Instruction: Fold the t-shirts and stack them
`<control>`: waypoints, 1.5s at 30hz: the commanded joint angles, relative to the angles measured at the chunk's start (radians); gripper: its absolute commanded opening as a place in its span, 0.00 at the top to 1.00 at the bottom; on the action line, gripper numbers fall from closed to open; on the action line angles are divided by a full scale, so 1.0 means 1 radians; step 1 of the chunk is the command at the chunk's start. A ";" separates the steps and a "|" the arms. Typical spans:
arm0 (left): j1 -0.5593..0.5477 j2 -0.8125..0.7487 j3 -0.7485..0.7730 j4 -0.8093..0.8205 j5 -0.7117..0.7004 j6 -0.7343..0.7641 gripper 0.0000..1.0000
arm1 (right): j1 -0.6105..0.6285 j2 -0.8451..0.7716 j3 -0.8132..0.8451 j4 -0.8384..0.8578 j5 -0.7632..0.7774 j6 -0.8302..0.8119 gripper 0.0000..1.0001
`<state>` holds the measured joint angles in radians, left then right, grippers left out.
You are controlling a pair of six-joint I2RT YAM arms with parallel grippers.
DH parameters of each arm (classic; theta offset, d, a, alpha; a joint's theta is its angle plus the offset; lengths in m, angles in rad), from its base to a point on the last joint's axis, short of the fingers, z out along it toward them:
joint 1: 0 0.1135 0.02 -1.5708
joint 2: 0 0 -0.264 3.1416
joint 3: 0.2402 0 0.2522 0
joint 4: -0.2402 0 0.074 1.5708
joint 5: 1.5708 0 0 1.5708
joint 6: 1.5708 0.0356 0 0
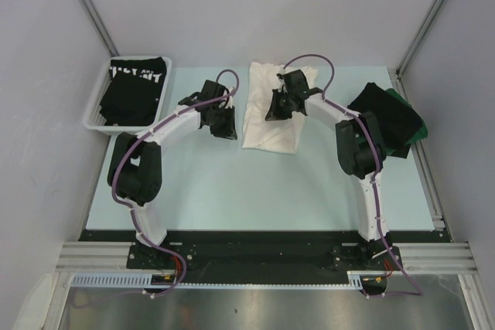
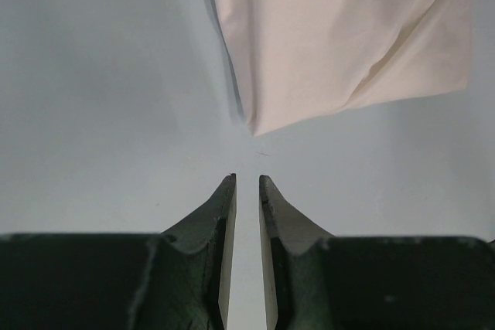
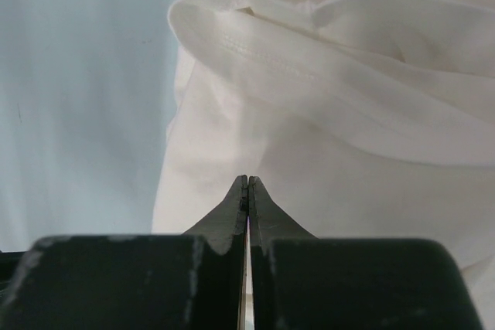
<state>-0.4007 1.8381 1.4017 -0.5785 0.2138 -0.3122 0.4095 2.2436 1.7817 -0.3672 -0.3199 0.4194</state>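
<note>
Since the white t-shirt [image 1: 261, 133] is folded into a strip running from 12 to 6 o'clock at the far middle of the table [image 1: 232, 191], the next fold, as I judge it, depends on which arm can reach which end. In the top view the right gripper [image 1: 276, 108] hangs over the middle of the strip. The left gripper [image 1: 224, 124] sits just beside the shirt's edge, so the cloth lies at 3 o'clock from it. The right arm is therefore the nearer one and the left stands off on bare table.

The left wrist view adds what the overhead cannot. The left gripper [image 2: 247, 179] has its jaws parted by a narrow slit with nothing between them, and a corner of the white t-shirt [image 2: 348, 36] lies ahead at about 1 o'clock, near but apart. The right wrist view shows the right gripper [image 3: 247, 179] with its jaws pressed together, pointing at the white t-shirt [image 3: 348, 191] with a rolled hem at 12 o'clock. I can see no cloth pinched between them.

Only the overhead shows the rest. A black tee with white lettering [image 1: 138, 89] lies in the white mesh basket [image 1: 97, 117] at 10 o'clock. A black tee [image 1: 383, 113] lies over a dark green tee [image 1: 418, 126] at 3 o'clock.
</note>
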 commanded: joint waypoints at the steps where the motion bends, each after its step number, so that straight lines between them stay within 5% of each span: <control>1: 0.008 -0.043 -0.001 0.020 0.015 0.022 0.78 | 0.011 -0.006 0.008 0.040 0.007 0.005 1.00; 22: 0.020 -0.033 -0.018 -0.003 -0.002 0.062 0.78 | -0.067 0.252 0.390 -0.033 0.097 -0.100 1.00; 45: 0.020 -0.037 -0.041 -0.004 0.006 0.056 0.78 | -0.095 0.294 0.440 0.028 0.004 0.001 1.00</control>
<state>-0.3893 1.8381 1.3685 -0.5907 0.2131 -0.2756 0.3119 2.5305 2.1582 -0.3687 -0.2970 0.3855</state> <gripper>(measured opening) 0.221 0.009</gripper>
